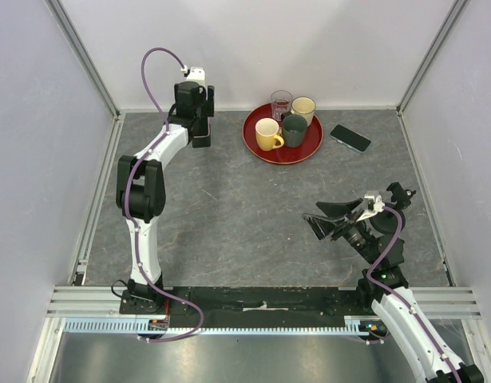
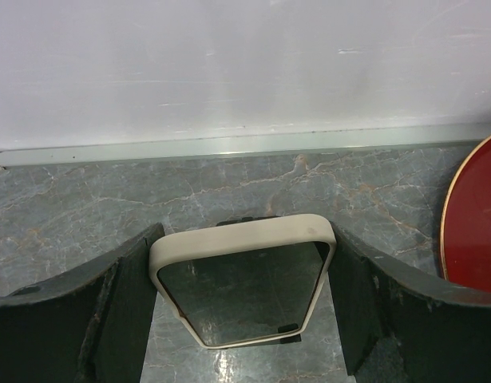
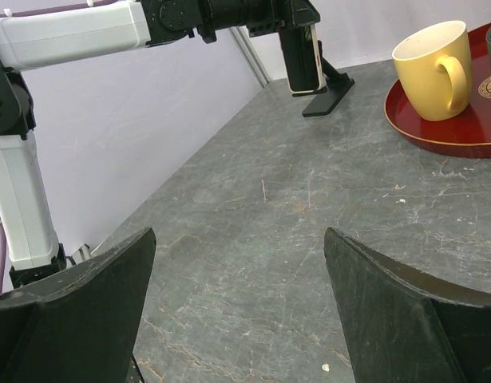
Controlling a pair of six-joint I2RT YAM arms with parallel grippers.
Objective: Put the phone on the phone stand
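Note:
A phone in a cream case (image 2: 243, 279) stands upright between the jaws of my left gripper (image 2: 241, 267), whose fingers press its two long sides. It sits at the black phone stand (image 1: 201, 142) at the far left of the table. Bits of the stand show behind and under the phone. In the right wrist view the phone (image 3: 306, 56) rests against the stand (image 3: 331, 89), with the left gripper over it. My left gripper (image 1: 199, 120) points nearly level, toward the back wall. My right gripper (image 1: 318, 223) is open and empty, well above the table at the right.
A red tray (image 1: 289, 153) at the back centre holds a yellow mug (image 1: 267, 134), a dark mug (image 1: 294, 129), a cream mug (image 1: 303, 107) and a glass (image 1: 281, 102). A second, dark phone (image 1: 350, 138) lies flat to the right of the tray.

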